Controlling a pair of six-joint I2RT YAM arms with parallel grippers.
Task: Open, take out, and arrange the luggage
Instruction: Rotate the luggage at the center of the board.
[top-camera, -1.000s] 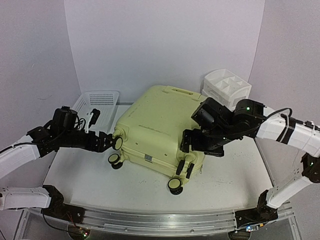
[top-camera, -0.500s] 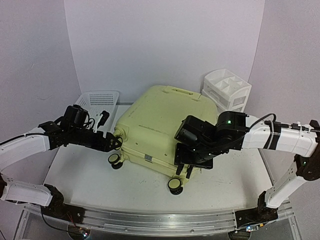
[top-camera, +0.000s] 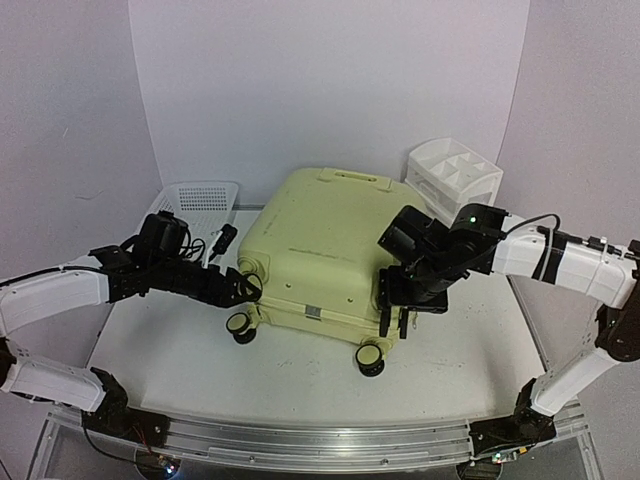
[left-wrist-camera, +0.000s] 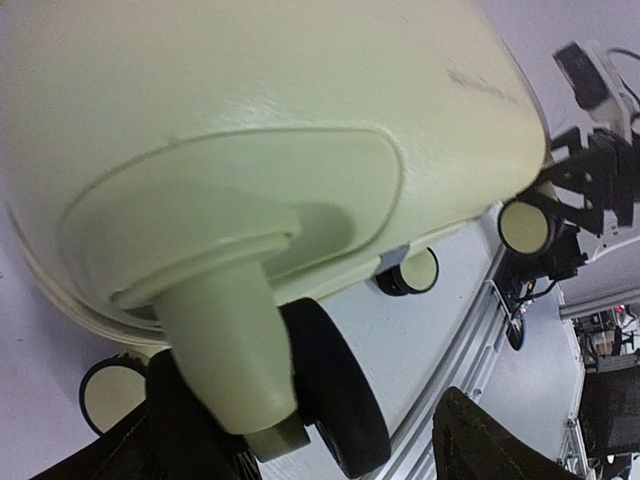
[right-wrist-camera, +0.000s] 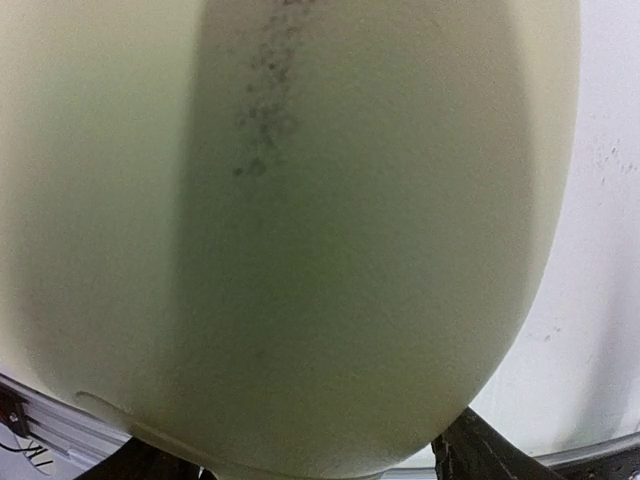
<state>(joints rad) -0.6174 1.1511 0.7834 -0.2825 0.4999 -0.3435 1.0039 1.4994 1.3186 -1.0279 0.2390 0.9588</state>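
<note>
The luggage lies flat in the middle of the bench, wheeled end toward the near edge, moulded handle at the far side. It is a pale yellow-green hard shell with a faintly pebbled, matte skin and fat rounded corners (up close there is a smudge of dark speckles running along one curve). A small grey tab sits on its near wall. The wheels are stubby, with cream faces and black rubber tyres, on thick cream posts moulded out of the shell.

The left claw is at the near left corner, its black fingers spread wide with a wheel post and its tyre between them; there is bench showing between the tyre and one finger, so nothing is pinched. The right claw points down at the near right corner, likewise spread wide around the bulging shell; whether its pads press on the plastic I can't tell.

Far left stands a white mesh basket, far right a white plastic drawer organizer with open compartments.
</note>
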